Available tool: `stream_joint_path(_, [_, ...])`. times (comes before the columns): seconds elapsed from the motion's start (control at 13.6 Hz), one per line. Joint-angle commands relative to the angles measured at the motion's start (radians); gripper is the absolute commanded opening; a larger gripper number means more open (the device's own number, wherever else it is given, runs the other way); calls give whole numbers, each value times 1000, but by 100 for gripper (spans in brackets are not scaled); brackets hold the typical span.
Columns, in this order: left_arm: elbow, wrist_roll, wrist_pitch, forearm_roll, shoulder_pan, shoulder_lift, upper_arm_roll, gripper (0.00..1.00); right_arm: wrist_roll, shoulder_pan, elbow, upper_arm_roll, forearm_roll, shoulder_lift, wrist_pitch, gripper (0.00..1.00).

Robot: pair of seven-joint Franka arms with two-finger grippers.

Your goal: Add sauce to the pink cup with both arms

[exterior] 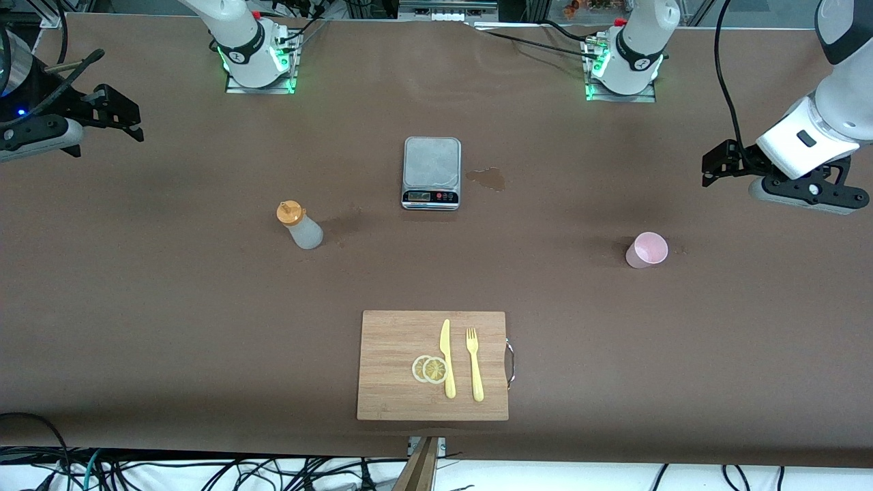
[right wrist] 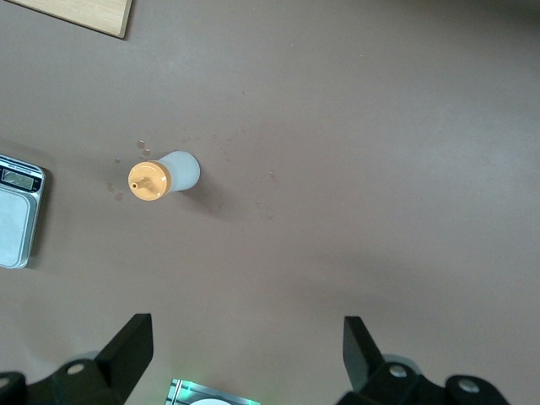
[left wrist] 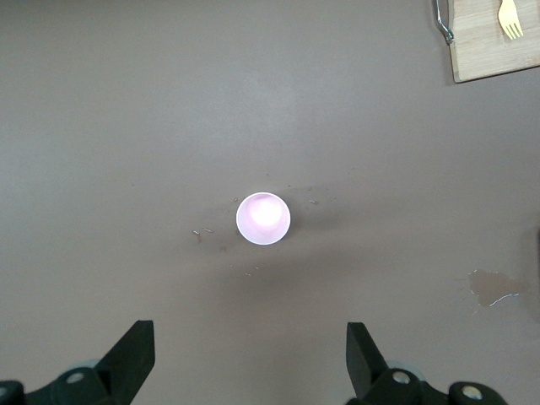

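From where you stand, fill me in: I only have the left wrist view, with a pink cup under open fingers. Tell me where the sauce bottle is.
Observer: The sauce bottle stands upright toward the right arm's end of the table, apart from the scale.
Operator: Report the right gripper.
Observer: The right gripper is open, up in the air at that end, looking down on the bottle and holding nothing.
Operator: Say what else lies on the cutting board besides the fork.
Observer: On the cutting board, a yellow knife lies beside the fork, with two lemon slices against the knife.
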Motion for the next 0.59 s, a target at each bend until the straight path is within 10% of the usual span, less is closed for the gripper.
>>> stream_joint_path(0.0, [27, -3, 1, -13, -3, 18, 5, 100, -13, -1, 11, 4, 6, -8, -19, 100])
stream_joint_path(0.51, [24, 0, 91, -10, 2, 138, 7, 100, -16, -1, 4, 26, 4, -16, -52, 100])
